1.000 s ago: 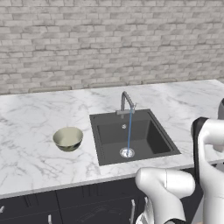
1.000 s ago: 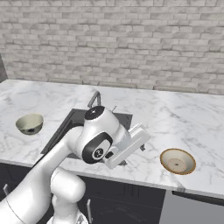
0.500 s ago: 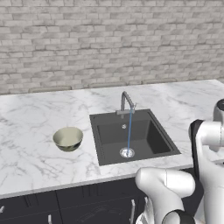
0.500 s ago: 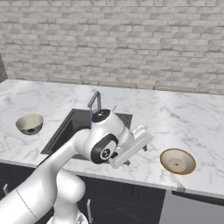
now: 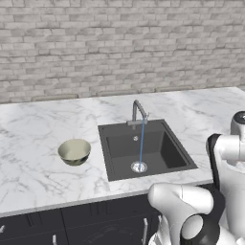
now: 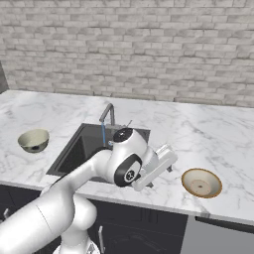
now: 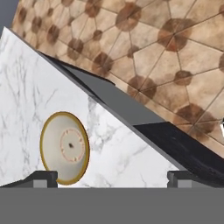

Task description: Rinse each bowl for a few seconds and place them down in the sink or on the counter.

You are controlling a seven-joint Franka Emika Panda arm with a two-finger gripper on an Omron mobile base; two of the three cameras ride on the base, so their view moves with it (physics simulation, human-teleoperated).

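A tan-beige bowl (image 6: 201, 182) sits on the counter (image 6: 208, 134) to the right of the sink (image 6: 84, 144). My gripper (image 6: 169, 161) hovers over the counter's front edge just left of this bowl, apart from it. In the hand view the tan bowl (image 7: 64, 147) lies beside the left fingertip (image 7: 43, 177), and the gripper (image 7: 113, 179) is open with nothing between its fingers. The greenish-cream bowl (image 5: 74, 151) stands upright on the counter left of the sink (image 5: 162, 148); it is the left bowl (image 6: 33, 140) in the right base view. Water runs from the faucet (image 5: 139, 112) into the basin.
The counter's front edge (image 7: 109, 109) runs diagonally through the hand view, with dark cabinet fronts and a tiled floor (image 7: 166, 52) beyond it. A grey brick wall (image 5: 119, 48) backs the counter. My arm's wrist (image 6: 126, 166) hangs over the sink's front right corner.
The arm has swung to the right, carrying the open gripper from the sink's front edge toward the tan bowl. Both bowls have stayed put.
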